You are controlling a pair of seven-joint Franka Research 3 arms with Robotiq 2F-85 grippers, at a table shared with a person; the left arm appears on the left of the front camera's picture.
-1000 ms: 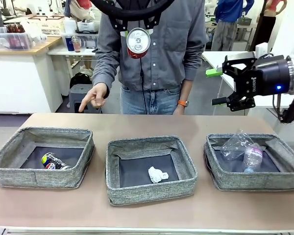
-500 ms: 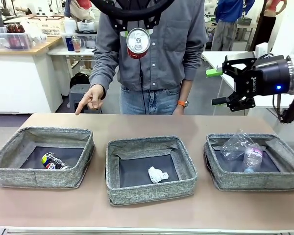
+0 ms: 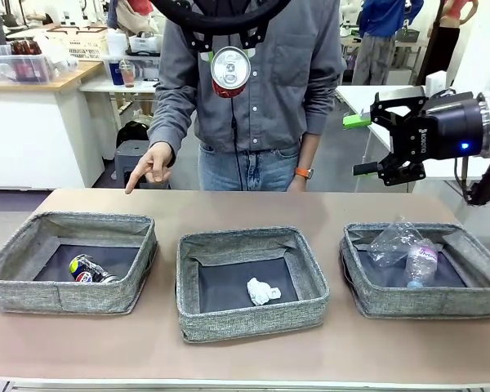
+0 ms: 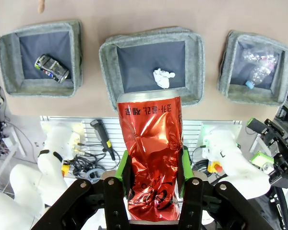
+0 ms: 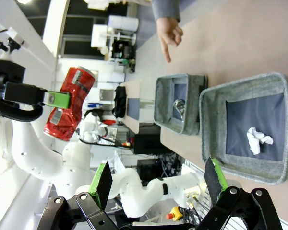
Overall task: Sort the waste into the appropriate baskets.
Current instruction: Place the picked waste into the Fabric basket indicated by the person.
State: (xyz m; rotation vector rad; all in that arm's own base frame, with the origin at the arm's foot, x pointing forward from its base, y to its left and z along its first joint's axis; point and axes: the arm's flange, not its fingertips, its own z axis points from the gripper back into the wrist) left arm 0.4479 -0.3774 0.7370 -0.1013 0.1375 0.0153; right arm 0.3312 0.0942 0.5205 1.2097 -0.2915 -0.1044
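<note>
High over the middle basket [image 3: 253, 320], my left gripper [image 3: 230, 51] is shut on a crushed red can [image 3: 230, 71]. The left wrist view looks straight down past the can [image 4: 152, 153], which sits between the green pads [image 4: 122, 168], onto all three baskets. A crushed dark-silver can [image 3: 88, 269] lies in the left basket [image 3: 65, 296]. A white tissue [image 3: 263, 291] lies in the middle one. The right basket [image 3: 425, 304] holds a clear bottle [image 3: 420, 263] and some crumpled clear plastic [image 3: 392, 242]. My right gripper [image 3: 359, 145] hangs open above the right basket, holding nothing.
A person stands at the far side of the table. One hand [image 3: 151, 167] points down behind the left basket. Bare table [image 3: 245, 204] runs between the baskets and the far edge.
The person's pointing hand has shifted slightly to the left. Neither arm has moved, and the red can stays held.
</note>
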